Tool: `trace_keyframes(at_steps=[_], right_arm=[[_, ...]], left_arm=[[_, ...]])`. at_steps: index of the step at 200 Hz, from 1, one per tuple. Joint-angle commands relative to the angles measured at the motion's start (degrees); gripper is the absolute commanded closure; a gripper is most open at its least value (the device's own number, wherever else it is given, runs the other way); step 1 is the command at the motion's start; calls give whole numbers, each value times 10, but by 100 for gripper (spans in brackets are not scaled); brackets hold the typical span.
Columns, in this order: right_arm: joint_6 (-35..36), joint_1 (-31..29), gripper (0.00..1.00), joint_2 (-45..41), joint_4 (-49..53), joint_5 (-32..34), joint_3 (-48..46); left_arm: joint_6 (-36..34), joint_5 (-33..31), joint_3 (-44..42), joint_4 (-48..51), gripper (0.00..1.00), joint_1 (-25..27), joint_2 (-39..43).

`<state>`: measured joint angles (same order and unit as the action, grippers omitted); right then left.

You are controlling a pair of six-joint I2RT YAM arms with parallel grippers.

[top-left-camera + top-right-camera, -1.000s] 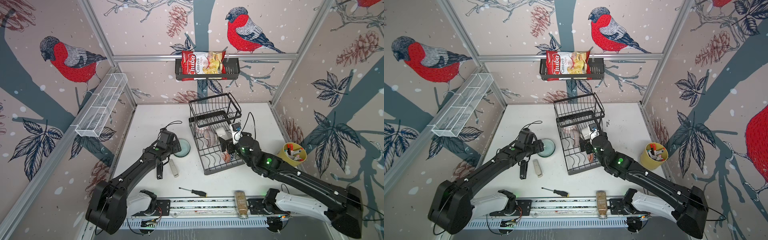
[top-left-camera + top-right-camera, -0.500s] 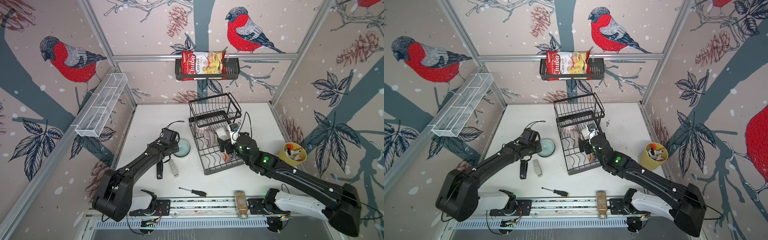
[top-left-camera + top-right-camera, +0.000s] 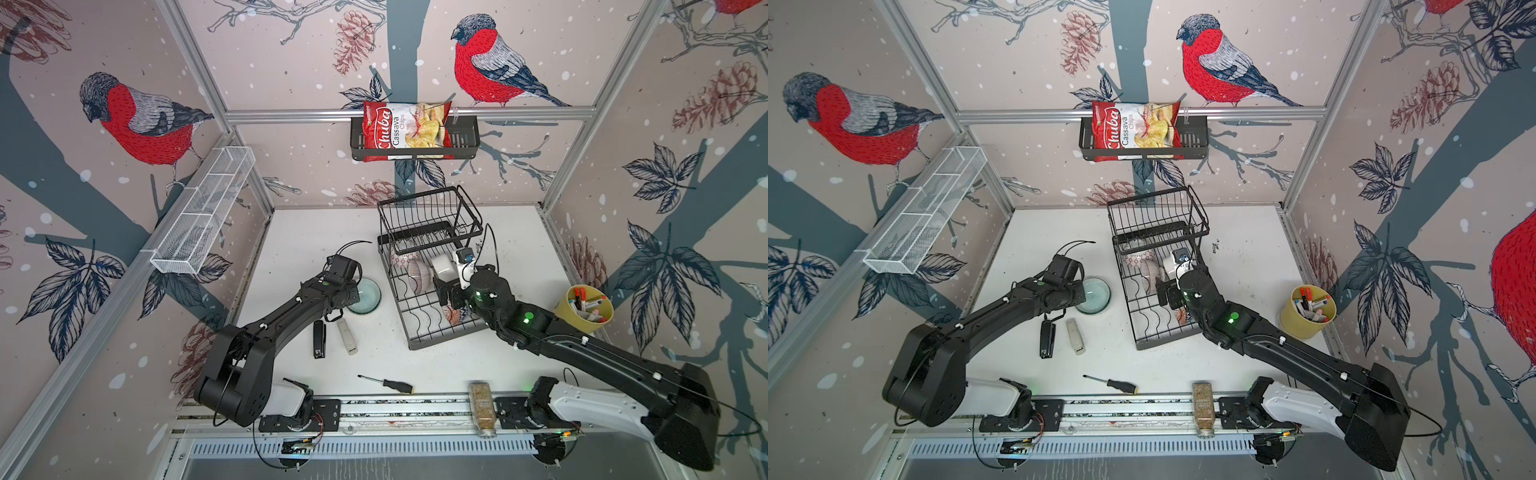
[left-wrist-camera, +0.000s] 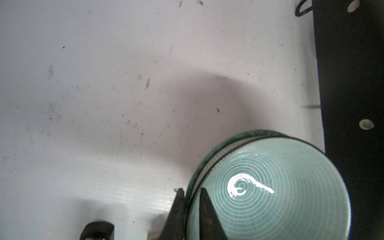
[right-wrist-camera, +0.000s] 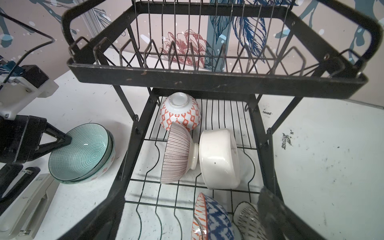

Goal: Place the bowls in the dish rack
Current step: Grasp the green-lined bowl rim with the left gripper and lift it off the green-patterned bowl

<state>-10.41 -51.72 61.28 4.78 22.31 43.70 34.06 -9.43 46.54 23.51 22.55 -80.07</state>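
My left arm (image 3: 278, 320) lies low and stretched forward. The left gripper (image 4: 192, 190) is pinched on the teal bowl (image 4: 270, 187) rim, one finger inside and one outside. My right arm (image 3: 582, 345) extends inward with the wrist level, and the right gripper (image 5: 194, 195) has its jaws spread wide.

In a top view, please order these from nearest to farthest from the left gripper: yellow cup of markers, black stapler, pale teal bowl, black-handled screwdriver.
1. Pale teal ceramic bowl: rim pinched by the left gripper.
2. Black stapler: close by, toward the front.
3. Black-handled screwdriver: near the front rail.
4. Yellow cup of markers: far right.
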Motion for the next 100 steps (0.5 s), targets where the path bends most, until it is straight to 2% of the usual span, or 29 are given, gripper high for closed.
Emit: trace_keyframes(at_steps=[1,64,100], right_arm=[[-6,1,1,3,-2,-3,5],[-10,1,0,19,5,-6,11],[-10,2,0,28,9,-10,15]], left_arm=[[-4,-6,4,6,89,-1,7],[-13,-8,2,4,100,-1,33],[-22,-5,-4,-3,100,-1,50]])
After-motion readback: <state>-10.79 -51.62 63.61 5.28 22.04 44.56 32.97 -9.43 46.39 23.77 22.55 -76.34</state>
